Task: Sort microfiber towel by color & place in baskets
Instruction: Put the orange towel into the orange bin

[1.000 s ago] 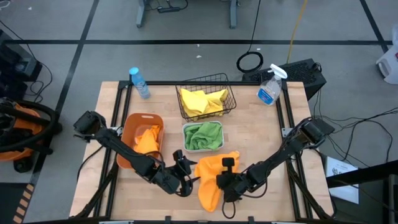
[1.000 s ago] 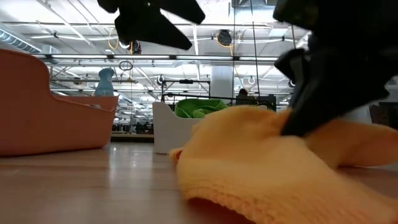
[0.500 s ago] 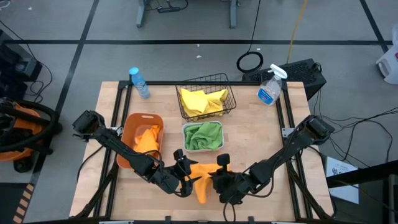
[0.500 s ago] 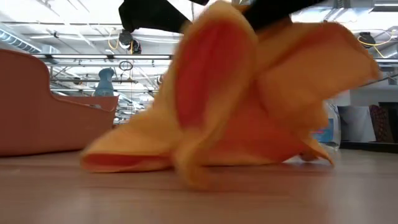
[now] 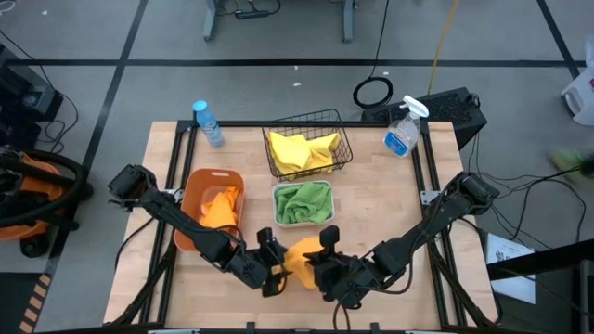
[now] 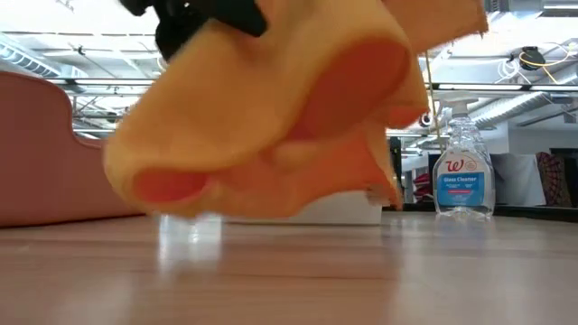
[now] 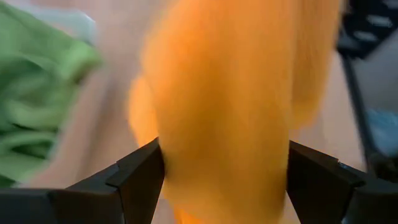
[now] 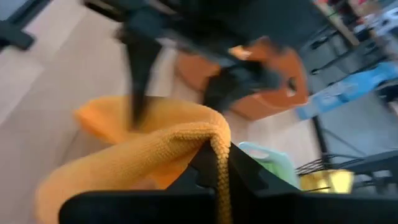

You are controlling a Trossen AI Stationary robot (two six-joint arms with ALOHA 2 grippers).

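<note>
An orange microfiber towel [image 5: 300, 257] hangs bunched near the table's near edge, between my two grippers; in the low view the towel [image 6: 271, 117] is clear of the tabletop. My right gripper [image 5: 317, 262] is shut on it from the right. My left gripper [image 5: 272, 266] is open on its left side, its two fingers standing on either side of the towel [image 7: 224, 112]; whether they touch it I cannot tell. The orange tub [image 5: 191, 206] holds an orange towel, the white bin [image 5: 275, 210] a green one, the black wire basket [image 5: 345, 139] a yellow one. My right gripper pinches a fold of the orange towel [image 8: 214, 138] between its two fingers. The cloth drapes over the fingertips in a thick roll and hangs slack beside them. The towel is lifted clear of the table.
A spray bottle [image 5: 401, 132] stands at the far right corner and a water bottle [image 5: 208, 123] at the far left. The tub, bin and wire basket sit just beyond the grippers. Bare wood lies to the right of the bin.
My right gripper has moved toward the table's left and up, carrying the orange towel. The towel, lying spread on the table a second ago, has gathered into a bunch, lifted clear, and now sits between my left gripper's open fingers.
</note>
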